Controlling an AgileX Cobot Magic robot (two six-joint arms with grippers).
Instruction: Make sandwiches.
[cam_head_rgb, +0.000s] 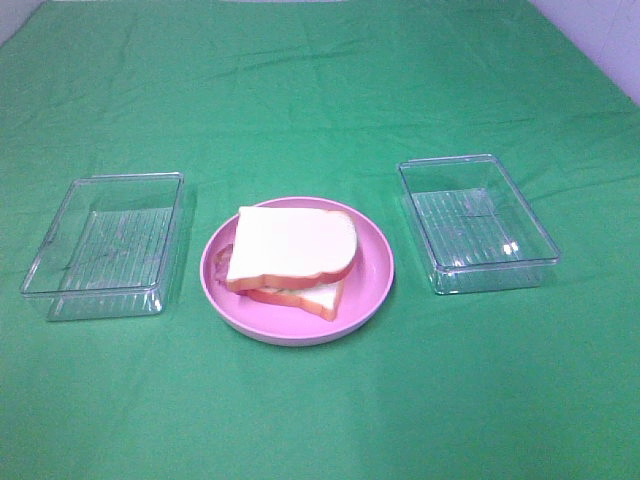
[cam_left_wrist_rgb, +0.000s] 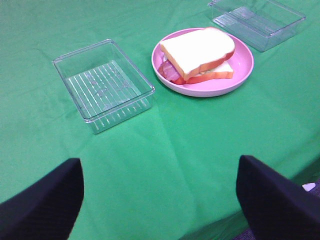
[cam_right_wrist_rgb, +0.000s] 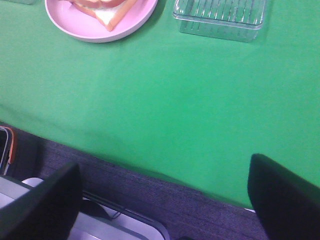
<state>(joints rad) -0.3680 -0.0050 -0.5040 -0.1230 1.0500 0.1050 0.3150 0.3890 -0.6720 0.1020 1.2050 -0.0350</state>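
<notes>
Sandwich (cam_head_rgb: 293, 258) stacked on pink plate (cam_head_rgb: 372, 290), mid-cloth, between two clear trays: left tray (cam_head_rgb: 105, 245), right tray (cam_head_rgb: 477, 222). Top bread slice skewed over bottom slice; reddish filling peeks at one side. Left gripper (cam_left_wrist_rgb: 160, 200) back near cloth's front edge, well apart from sandwich, jaws wide, holding nothing. Right gripper (cam_right_wrist_rgb: 165, 205) beyond cloth's front edge, jaws wide, holding nothing.

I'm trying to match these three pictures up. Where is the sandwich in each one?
Exterior high: sandwich at centre, on the pink plate.
Left wrist: sandwich upper middle, on the plate.
Right wrist: only part of it at the top edge, on the plate.
Shared landmark: the pink plate.
</notes>
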